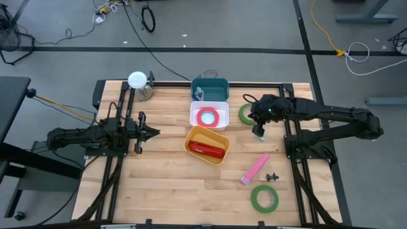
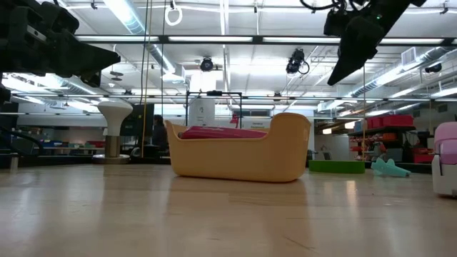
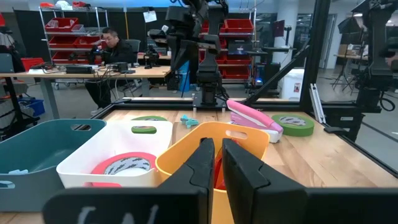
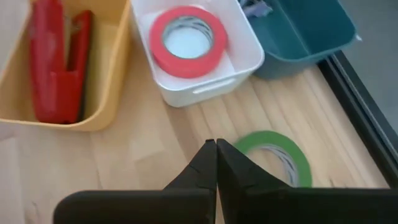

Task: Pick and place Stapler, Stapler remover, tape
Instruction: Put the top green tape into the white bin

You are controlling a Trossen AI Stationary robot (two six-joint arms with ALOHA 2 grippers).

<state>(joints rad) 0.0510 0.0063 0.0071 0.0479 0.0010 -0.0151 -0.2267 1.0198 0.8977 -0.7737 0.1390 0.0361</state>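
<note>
Right gripper (image 4: 216, 163): jaws together, holding nothing, raised just beside a green tape roll (image 4: 278, 155) lying flat on the table (image 1: 165, 184). Left gripper (image 1: 152, 132): jaws nearly together, empty, at the table's left. Red tape roll (image 1: 207, 117) lies in the white bin (image 1: 197, 123); red stapler (image 1: 208, 149) in the yellow bin (image 1: 193, 136); second green roll (image 1: 264, 198) near the front edge.

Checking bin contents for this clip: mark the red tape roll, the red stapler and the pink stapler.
red tape roll (image 1: 208, 117), high view, on its ring band.
red stapler (image 1: 206, 149), high view, mid-body.
pink stapler (image 1: 255, 169), high view, middle of its top.
</note>
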